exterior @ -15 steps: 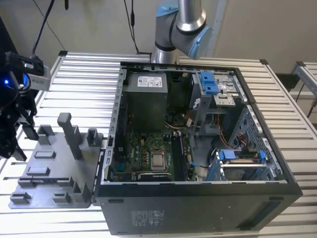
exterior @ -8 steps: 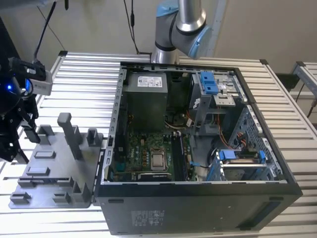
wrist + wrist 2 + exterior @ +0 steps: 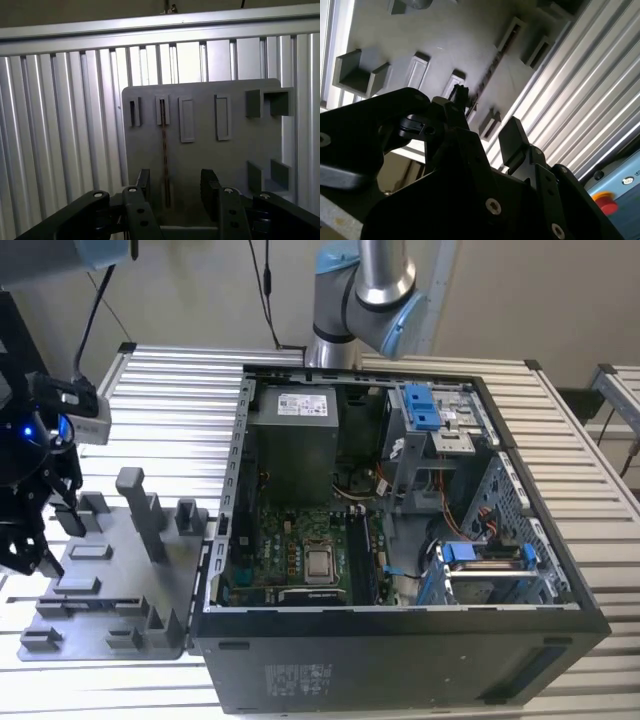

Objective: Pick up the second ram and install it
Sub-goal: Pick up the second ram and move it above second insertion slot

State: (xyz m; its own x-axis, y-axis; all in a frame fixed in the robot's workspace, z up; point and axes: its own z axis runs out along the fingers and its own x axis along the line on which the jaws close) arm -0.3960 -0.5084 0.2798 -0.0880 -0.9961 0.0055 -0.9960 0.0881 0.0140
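1. Tool (image 3: 175, 182) is wide open and holds nothing. My two fingers (image 3: 207, 187) are spread well apart.
2. The second ram (image 3: 164, 150) stands on its thin edge in a narrow slot (image 3: 161, 111) of the grey tray (image 3: 240, 150). In the first wrist view I see it edge-on as a slim dark strip.
3. In that view the second ram runs between my fingers, nearer one than the other, with a gap on each side. I cannot tell if the fingertips reach down to its level.
4. In the second wrist view the second ram (image 3: 487, 75) is a thin dark line on the grey tray (image 3: 445, 45), just past the tool (image 3: 485, 117).
5. In the exterior view the tool (image 3: 55, 535) hangs over the side of the grey tray (image 3: 110, 580) farthest from the computer case (image 3: 400, 650).
6. The grey tray lies flat on the slatted metal bench (image 3: 590, 510). Grey upright posts (image 3: 135, 495) rise from the tray.
7. The computer case sits just beside the tray, its side open, with the motherboard (image 3: 290, 540) showing inside.
8. The arm (image 3: 365, 290) rises beyond the case in the exterior view.
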